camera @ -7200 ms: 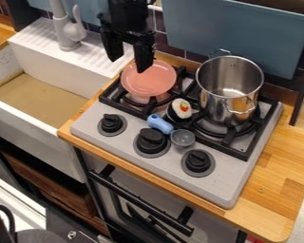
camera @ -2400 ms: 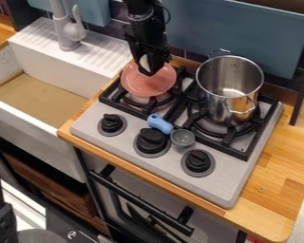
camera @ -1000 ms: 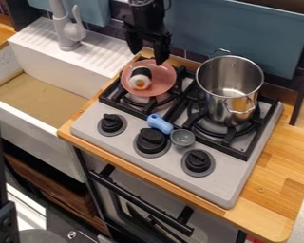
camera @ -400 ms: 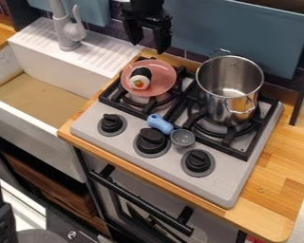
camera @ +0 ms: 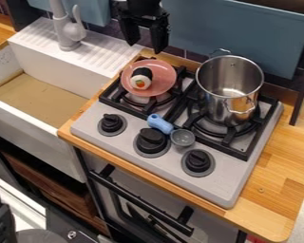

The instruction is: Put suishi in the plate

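On the pink plate point(camera: 162, 77), sushi point(camera: 141, 79).

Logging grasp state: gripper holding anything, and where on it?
Nothing held: the gripper is open above the plate; sushi lies on it.

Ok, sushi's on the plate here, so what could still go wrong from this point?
The sushi lies left of the pink plate's middle, so a knock might roll it toward the rim. The plate sits on the open bars of the stove grate and could tip if bumped. The open gripper hangs just above and behind the plate, so lowering it again might catch the far edge.
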`<action>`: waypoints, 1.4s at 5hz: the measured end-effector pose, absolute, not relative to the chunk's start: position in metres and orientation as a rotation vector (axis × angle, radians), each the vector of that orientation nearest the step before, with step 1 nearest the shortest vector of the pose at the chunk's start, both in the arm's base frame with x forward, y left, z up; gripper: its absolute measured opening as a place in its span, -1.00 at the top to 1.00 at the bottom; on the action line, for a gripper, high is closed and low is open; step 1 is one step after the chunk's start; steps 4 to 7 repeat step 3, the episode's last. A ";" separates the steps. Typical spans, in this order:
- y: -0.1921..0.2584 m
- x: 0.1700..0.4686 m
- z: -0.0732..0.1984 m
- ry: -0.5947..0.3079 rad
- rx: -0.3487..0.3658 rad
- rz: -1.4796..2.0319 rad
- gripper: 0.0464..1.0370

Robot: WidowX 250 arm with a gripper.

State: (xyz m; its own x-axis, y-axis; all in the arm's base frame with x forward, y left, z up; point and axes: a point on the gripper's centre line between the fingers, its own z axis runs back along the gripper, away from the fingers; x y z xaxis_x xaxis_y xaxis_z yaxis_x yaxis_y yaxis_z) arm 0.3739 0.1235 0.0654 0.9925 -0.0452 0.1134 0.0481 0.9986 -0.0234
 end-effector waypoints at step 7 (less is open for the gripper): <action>0.094 0.364 0.061 -0.116 -0.013 -0.028 -0.93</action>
